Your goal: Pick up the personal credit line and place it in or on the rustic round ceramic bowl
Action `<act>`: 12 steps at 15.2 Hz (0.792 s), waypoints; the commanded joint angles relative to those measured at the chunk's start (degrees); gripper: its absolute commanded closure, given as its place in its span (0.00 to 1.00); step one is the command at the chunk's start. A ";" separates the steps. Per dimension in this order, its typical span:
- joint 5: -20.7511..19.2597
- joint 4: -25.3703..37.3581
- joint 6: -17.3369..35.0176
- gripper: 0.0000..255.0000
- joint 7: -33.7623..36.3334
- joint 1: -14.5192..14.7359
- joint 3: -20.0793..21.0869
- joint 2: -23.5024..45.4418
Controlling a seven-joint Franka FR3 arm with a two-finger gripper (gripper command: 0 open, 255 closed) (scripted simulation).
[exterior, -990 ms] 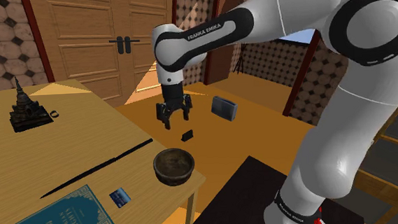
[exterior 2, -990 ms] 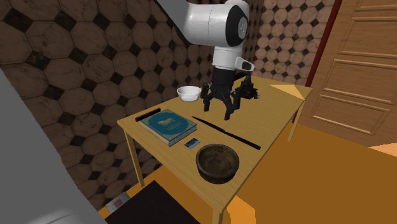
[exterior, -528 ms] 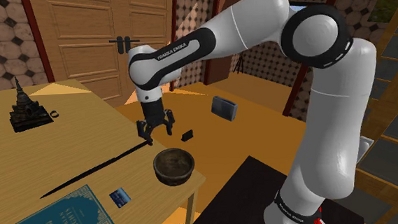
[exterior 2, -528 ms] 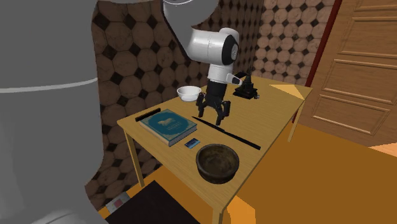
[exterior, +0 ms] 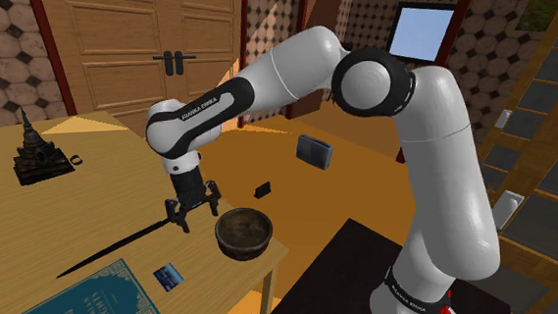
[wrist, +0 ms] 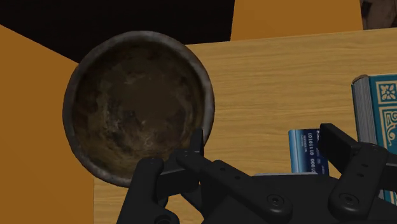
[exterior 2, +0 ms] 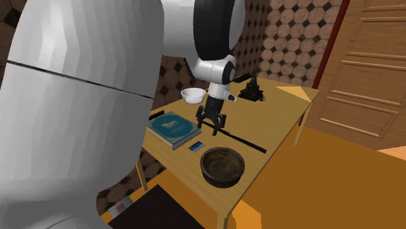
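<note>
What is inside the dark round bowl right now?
Nothing: the bowl shows a bare, mottled brown inside, though the gripper covers part of its rim. The blue card lies on the table beside the book.

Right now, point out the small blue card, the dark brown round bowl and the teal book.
The small blue card [exterior: 168, 277], shoulder view, its face.
The dark brown round bowl [exterior: 245, 249], shoulder view, front outer wall.
The teal book [exterior: 79, 307], shoulder view, front cover.
</note>
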 commanded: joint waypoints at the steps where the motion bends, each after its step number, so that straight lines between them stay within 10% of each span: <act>1: 0.12 5.02 -1.31 0.00 0.75 0.92 0.30 4.97; 12: 0.61 41.89 -13.69 0.00 4.06 6.98 1.53 35.53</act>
